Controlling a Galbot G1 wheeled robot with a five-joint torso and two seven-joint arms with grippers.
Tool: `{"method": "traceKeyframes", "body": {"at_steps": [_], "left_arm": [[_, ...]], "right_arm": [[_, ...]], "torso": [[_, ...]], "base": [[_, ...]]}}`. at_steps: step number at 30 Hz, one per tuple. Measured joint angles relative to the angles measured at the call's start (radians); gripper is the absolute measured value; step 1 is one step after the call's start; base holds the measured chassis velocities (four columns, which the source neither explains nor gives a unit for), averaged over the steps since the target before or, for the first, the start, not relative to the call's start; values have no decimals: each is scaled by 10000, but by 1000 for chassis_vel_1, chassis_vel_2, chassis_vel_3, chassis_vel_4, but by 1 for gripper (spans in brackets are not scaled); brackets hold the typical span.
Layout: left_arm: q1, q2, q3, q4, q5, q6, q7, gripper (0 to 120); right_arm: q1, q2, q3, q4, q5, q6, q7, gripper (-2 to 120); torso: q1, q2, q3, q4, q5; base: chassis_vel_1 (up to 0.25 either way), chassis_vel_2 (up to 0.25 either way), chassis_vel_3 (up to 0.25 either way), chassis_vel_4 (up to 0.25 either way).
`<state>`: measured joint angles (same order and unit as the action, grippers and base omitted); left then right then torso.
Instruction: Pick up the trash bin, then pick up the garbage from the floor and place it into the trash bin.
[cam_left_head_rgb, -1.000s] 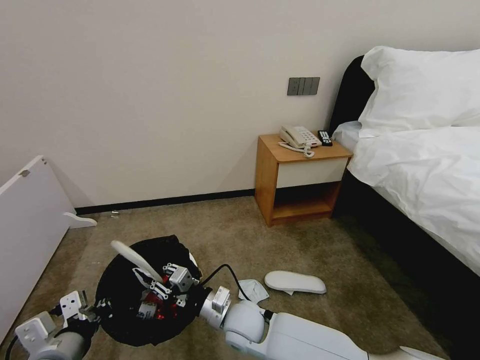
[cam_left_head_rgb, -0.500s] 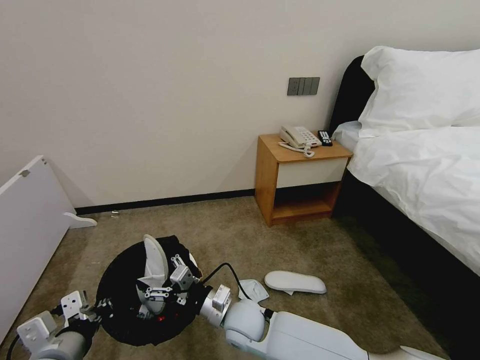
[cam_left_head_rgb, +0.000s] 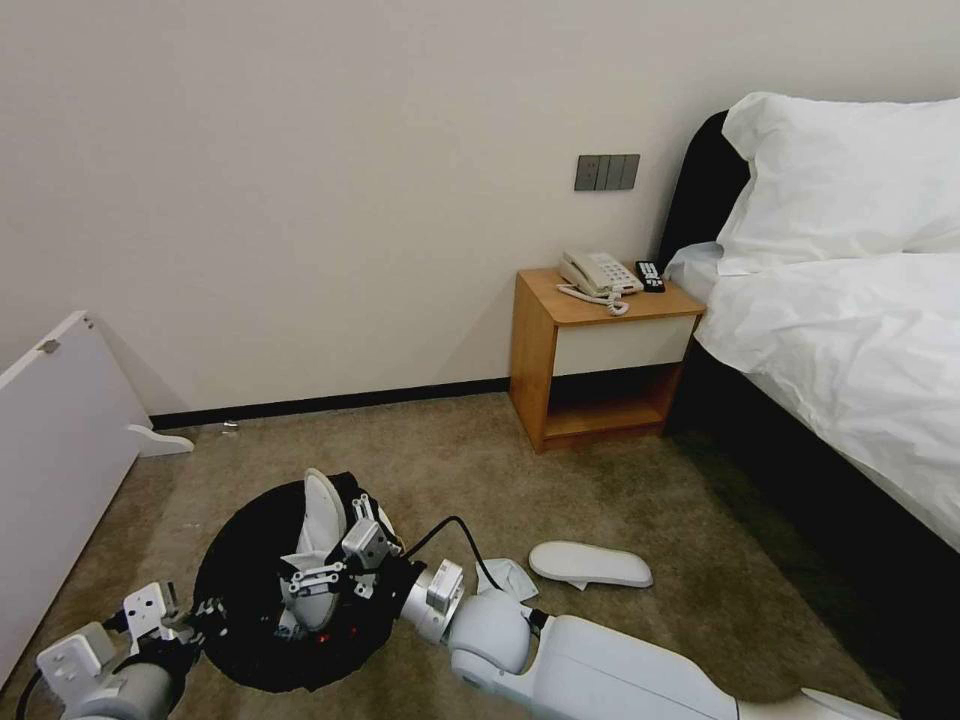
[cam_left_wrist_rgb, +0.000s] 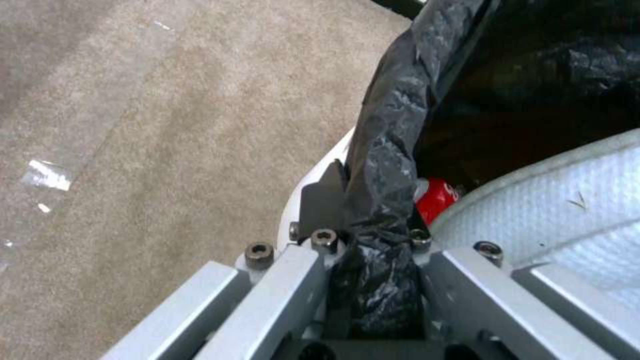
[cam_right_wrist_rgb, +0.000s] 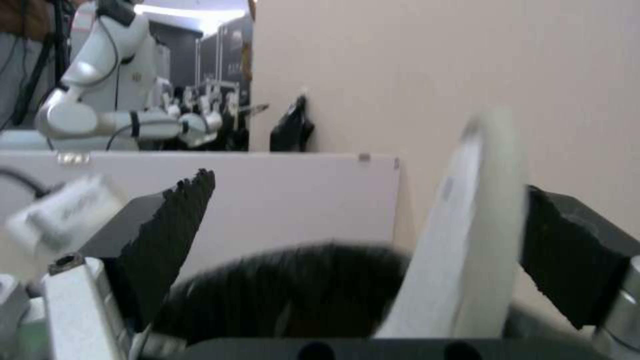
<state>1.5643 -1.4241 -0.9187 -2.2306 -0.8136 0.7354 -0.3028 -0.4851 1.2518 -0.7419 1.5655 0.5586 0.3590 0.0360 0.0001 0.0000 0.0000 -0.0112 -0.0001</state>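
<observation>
Head view, trash bin (cam_left_head_rgb: 245, 600): held off the floor (cam_left_head_rgb: 620, 500) by the left claw, black liner showing, low and left.
Head view, right claw (cam_left_head_rgb: 320, 585): over the bin mouth, a white slipper (cam_left_head_rgb: 322, 525) standing upright in the bin.
Head view, second slipper (cam_left_head_rgb: 590, 563): flat on the carpet, beside a crumpled tissue (cam_left_head_rgb: 508, 578).
Left wrist view, left claw (cam_left_wrist_rgb: 370, 240): clenched on the bin's bag-covered rim (cam_left_wrist_rgb: 390, 150); red can (cam_left_wrist_rgb: 437, 197) inside.
Right wrist view, right claw (cam_right_wrist_rgb: 363, 250): spread wide, slipper (cam_right_wrist_rgb: 467, 225) leaning against one pad (cam_right_wrist_rgb: 567, 250), the other pad well apart.

We see the trash bin (cam_left_head_rgb: 250, 590) white, lined with a crinkly black bag (cam_left_wrist_rgb: 393, 150). Slipper in it (cam_left_head_rgb: 318, 545) white with a fine woven texture; second slipper (cam_left_head_rgb: 590, 564) white too. Can (cam_left_wrist_rgb: 437, 197) red. Floor (cam_left_head_rgb: 620, 500) beige-brown carpet, faint darker streaks. Gripper pads (cam_right_wrist_rgb: 173, 220) black, ridged.
</observation>
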Motion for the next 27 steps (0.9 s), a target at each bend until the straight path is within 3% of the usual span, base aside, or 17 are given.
{"method": "traceKeyframes", "body": {"at_steps": [27], "left_arm": [[-19, -11, -23, -37, -10, 0, 9, 2]], "right_arm": [[516, 31, 1378, 912, -104, -232, 138, 99]], "torso": [[0, 0, 0, 1, 1]], "base": [[0, 0, 0, 0]]}}
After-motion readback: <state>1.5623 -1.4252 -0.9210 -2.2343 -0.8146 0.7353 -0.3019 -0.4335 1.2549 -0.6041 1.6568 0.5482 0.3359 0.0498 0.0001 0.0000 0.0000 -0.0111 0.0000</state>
